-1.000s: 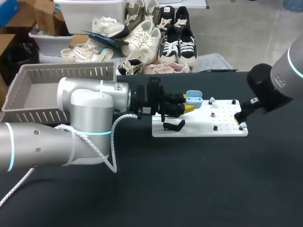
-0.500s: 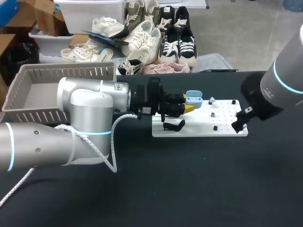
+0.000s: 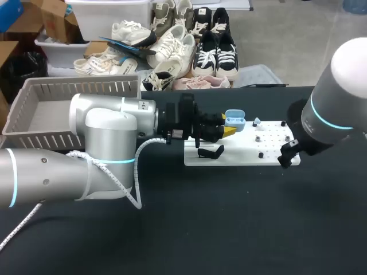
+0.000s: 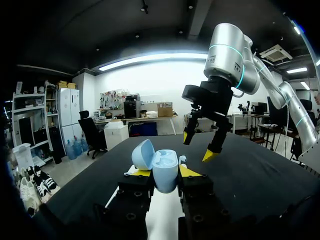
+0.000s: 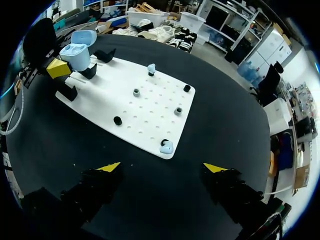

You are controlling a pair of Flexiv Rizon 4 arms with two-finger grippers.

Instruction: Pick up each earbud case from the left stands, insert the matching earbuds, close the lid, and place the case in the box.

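A light blue earbud case (image 3: 235, 120) with its lid up sits between the yellow tips of my left gripper (image 3: 228, 129), which is shut on it above the left end of the white board (image 3: 241, 150). In the left wrist view the case (image 4: 161, 169) fills the gap in the gripper (image 4: 166, 172). My right gripper (image 5: 163, 167) hangs open over the table just off the board's (image 5: 135, 107) edge. One blue earbud (image 5: 166, 146) stands on a peg ahead of it, and another earbud (image 5: 151, 67) stands farther off. From the left wrist, the right gripper (image 4: 200, 146) shows beyond the case.
Black case stands (image 3: 211, 152) sit on the board's left end. Small black and grey pegs (image 5: 117, 120) dot the board. A grey slatted basket (image 3: 34, 132) stands at the table's far left, behind my left arm.
My right arm has swung further into view, carrying its open gripper from the board's right edge toward the front right corner. The left arm and case have not moved.
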